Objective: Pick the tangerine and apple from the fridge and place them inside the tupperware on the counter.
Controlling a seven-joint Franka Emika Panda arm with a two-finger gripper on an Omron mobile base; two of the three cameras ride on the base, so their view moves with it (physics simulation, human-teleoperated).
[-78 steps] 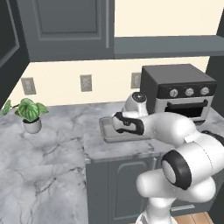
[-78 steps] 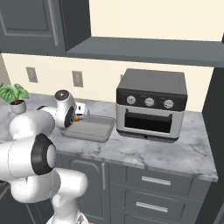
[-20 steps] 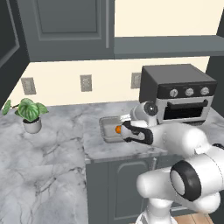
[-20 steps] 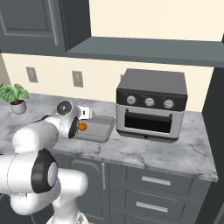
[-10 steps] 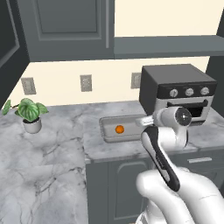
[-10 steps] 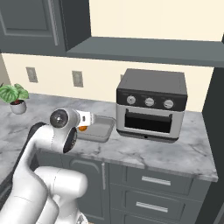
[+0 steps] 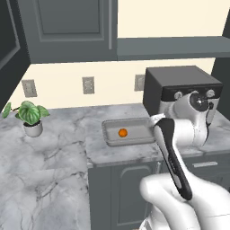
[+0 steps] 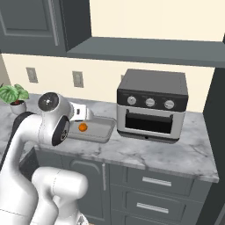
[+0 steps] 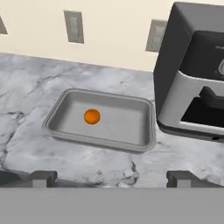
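We see the gripper hanging with jaws wide and empty, the tangerine lying in the tupperware ahead, slightly left.

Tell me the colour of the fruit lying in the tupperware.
Bright plain orange: the tangerine, clearest in the hand view.

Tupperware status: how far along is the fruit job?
Done: the tangerine lies inside the tupperware on the counter, beside the toaster oven. In hand: nothing; the gripper is open and empty, looking down at the tray from the counter's front side. Left: the apple; there is none in the tray, so it still has to be fetched from the fridge and placed.
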